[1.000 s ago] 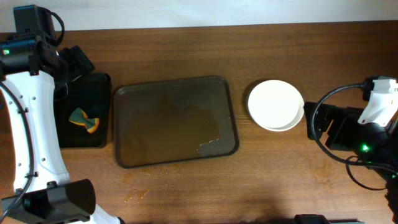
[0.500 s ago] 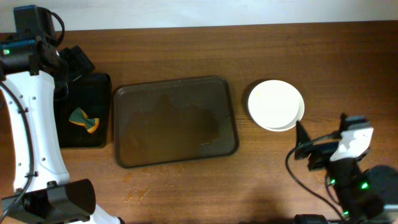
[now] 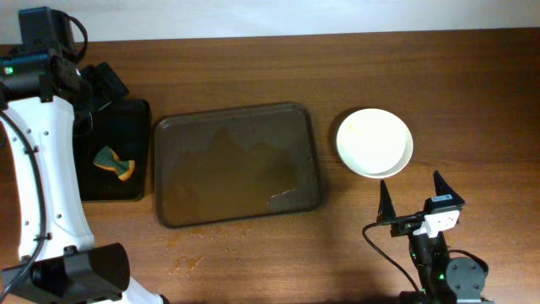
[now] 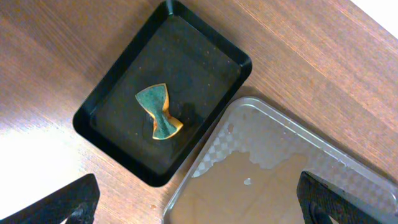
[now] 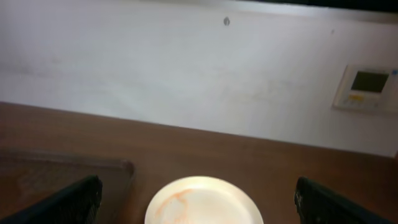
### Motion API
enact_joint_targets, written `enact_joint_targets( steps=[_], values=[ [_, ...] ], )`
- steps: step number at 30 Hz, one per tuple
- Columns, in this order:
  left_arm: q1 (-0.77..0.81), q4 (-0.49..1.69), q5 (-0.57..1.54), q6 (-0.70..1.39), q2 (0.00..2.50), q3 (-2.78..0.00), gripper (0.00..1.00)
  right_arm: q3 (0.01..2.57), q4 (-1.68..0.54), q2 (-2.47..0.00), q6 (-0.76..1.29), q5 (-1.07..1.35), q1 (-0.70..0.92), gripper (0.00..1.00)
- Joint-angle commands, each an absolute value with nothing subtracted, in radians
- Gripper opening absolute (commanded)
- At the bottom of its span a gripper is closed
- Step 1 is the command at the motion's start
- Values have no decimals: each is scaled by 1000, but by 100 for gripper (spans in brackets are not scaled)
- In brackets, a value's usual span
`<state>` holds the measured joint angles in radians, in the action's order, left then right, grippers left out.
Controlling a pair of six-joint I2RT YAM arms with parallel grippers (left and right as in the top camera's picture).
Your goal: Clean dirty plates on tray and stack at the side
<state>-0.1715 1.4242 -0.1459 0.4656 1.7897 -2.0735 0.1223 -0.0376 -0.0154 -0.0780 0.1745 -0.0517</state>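
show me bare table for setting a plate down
Bare wood: right of the plate stack, and the strips behind and in front of the large tray. Crowded: black tray with sponge at left; right fingers near the stack.

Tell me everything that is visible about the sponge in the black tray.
The sponge is small and bow-tie shaped, pinched at the middle. Its top looks dark green, with a yellow-orange layer showing at the lower edge. It lies flat near the middle of the black tray, resting on its floor and apart from its walls. Nothing else touches it.
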Motion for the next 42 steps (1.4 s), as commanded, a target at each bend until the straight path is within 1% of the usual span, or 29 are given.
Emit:
enact_joint_targets(
  steps=[1, 6, 9, 12, 39, 42],
  values=[
    [-173, 1425, -146, 478, 1794, -2071, 100, 80, -6, -3, -72, 179, -52, 98],
    [-173, 1425, -146, 478, 1794, -2071, 100, 6, 18, -3, -72, 168, -52, 98],
    [-173, 1425, -146, 478, 1794, -2071, 100, 6, 10, -3, -75, 117, -52, 98],
    [-173, 1425, -146, 478, 1794, -2071, 100, 6, -68, -3, -71, 143, -52, 98],
    [-173, 1425, -146, 478, 1794, -2071, 100, 6, -64, -6, -71, 142, -52, 98],
    [-182, 1430, -177, 478, 1794, -2071, 100, 6, -64, -6, -71, 142, -52, 99]
  ],
)
